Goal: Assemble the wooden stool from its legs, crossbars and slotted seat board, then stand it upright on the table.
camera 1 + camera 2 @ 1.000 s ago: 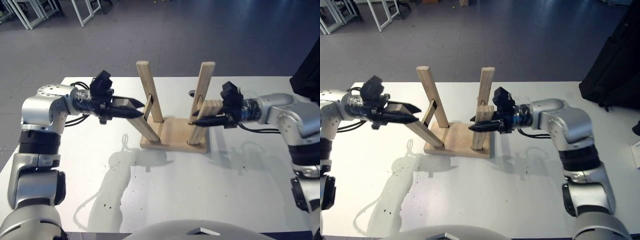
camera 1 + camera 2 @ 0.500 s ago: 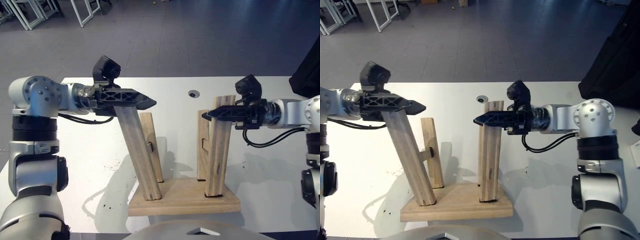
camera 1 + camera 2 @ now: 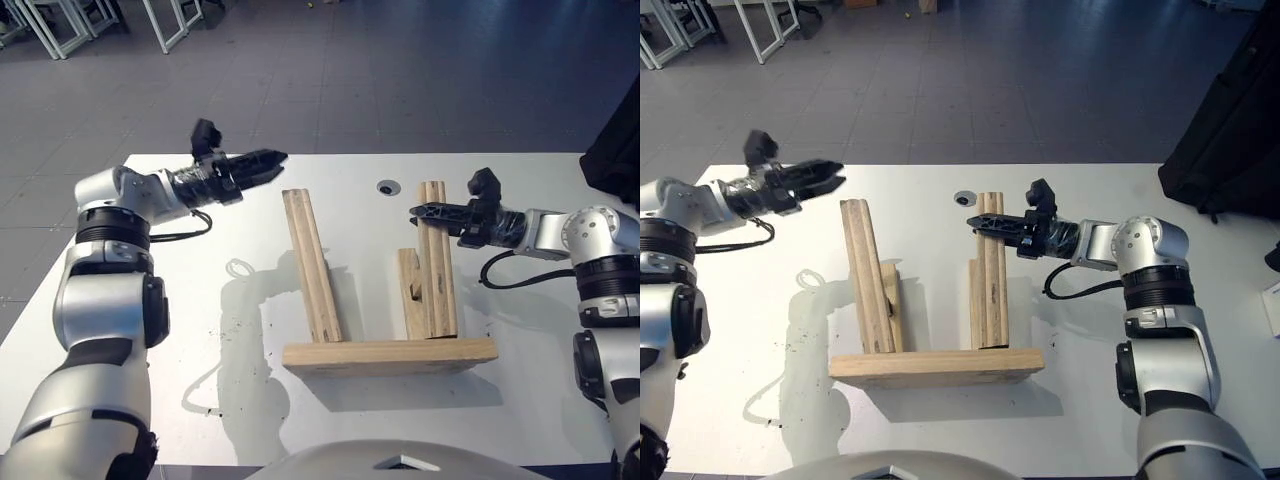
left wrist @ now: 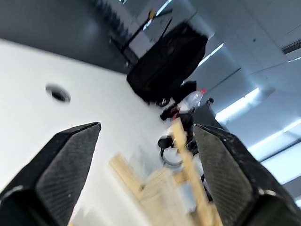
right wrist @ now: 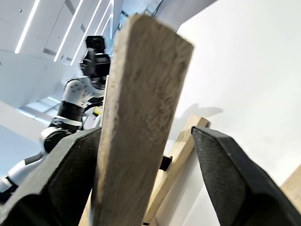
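Two claws are over the white table (image 3: 200, 330), and both have their fingers spread. The right claw (image 3: 414, 210) sits at the far tip of one leg (image 3: 438, 265) of the wooden stool (image 3: 330, 300). In the right wrist view, the rough sawn end of that leg stands between the dark, ribbed fingers (image 5: 221, 174). A strip of table shows between the leg and one finger, so the claw straddles the wood and does not pinch it. From there the leg runs back toward the robot to the seat board (image 3: 390, 356), which stands on its long edge at the end of the stool farthest from this claw.

The stool is pale, unpainted wood and appears to be tilted. Its legs slant up over the table away from the robot. Another long leg (image 3: 312, 265) lies across the stool from the right claw, slanting slightly. A lower piece (image 3: 410, 300) with a dark notch peeks out beside the straddled leg. The legs do not rest on the table.

The left claw (image 3: 278, 156) hovers past the far tip of the slanted leg, toward the robot's left and well apart from the wood. Its fingers (image 4: 61, 169) have nothing between them. A round hole (image 3: 385, 187) in the table lies between the two claws, closer to the right one.
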